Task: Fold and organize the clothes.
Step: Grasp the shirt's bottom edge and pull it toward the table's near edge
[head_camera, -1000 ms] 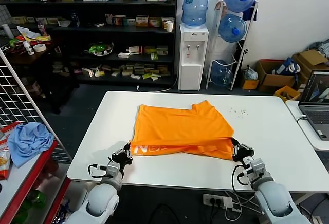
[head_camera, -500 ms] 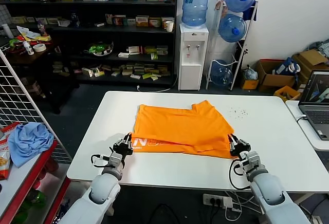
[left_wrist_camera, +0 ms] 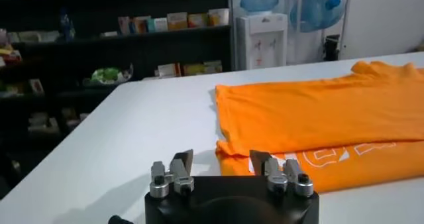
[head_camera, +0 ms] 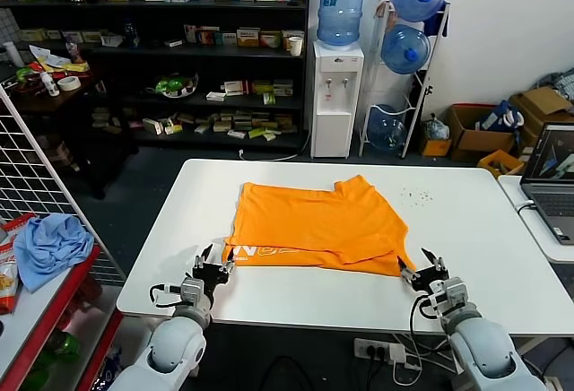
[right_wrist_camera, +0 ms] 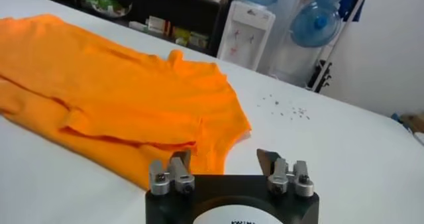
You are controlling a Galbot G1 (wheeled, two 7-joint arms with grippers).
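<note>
The orange T-shirt (head_camera: 318, 225) lies folded on the white table (head_camera: 466, 230), white lettering showing along its near edge. It also shows in the left wrist view (left_wrist_camera: 318, 126) and in the right wrist view (right_wrist_camera: 112, 99). My left gripper (head_camera: 213, 263) is open and empty, just off the shirt's near left corner; in the left wrist view (left_wrist_camera: 222, 162) the fold lies right beyond it. My right gripper (head_camera: 424, 266) is open and empty, just off the near right corner; in the right wrist view (right_wrist_camera: 225, 159) the shirt's edge lies before it.
A light blue cloth (head_camera: 54, 243) lies on a red rack at the left in front of a wire grid. A laptop (head_camera: 552, 180) stands on a table at the right. Shelves, a water dispenser (head_camera: 336, 95) and boxes stand beyond the table.
Both grippers have let go of the shirt's near edge. The lifted fold has settled flat on the table.
</note>
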